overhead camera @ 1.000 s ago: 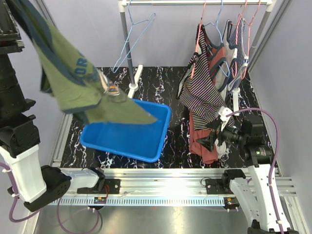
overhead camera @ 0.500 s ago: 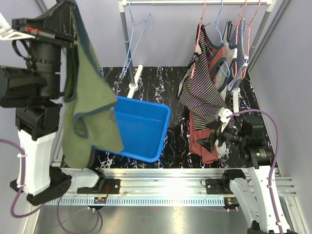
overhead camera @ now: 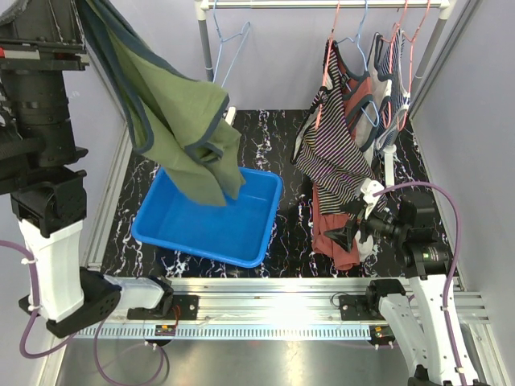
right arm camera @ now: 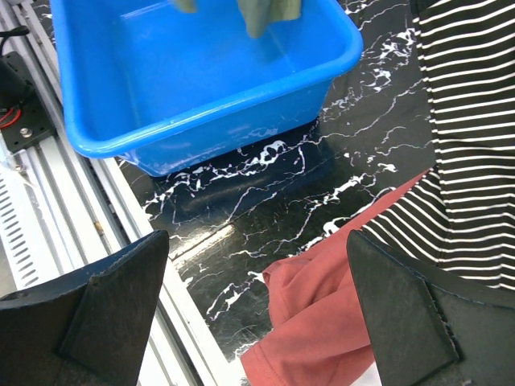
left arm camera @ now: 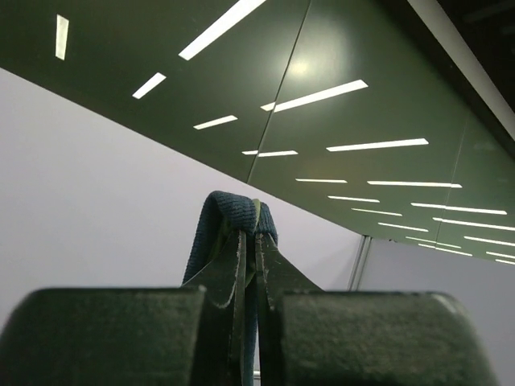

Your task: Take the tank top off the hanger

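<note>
Since half a second ago, the tank top [overhead camera: 181,129] has swung right, from beside the left arm to above the bin [overhead camera: 217,223] on the desk [overhead camera: 282,137]. Its navy strap [left arm camera: 233,213] is pinched between the left fingers [left arm camera: 217,277] and loops just above their tips. The right fingers [right arm camera: 105,314] are spread and hold nothing, near a red top [right arm camera: 322,305]. From above, the grip itself is cut off at the upper edge.

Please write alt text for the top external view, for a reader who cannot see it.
The left gripper holds a green tank top high, its lower end hanging over a blue bin. At right, the open right gripper sits beside a striped top and a red top hanging on a rack; one blue hanger is empty.
</note>
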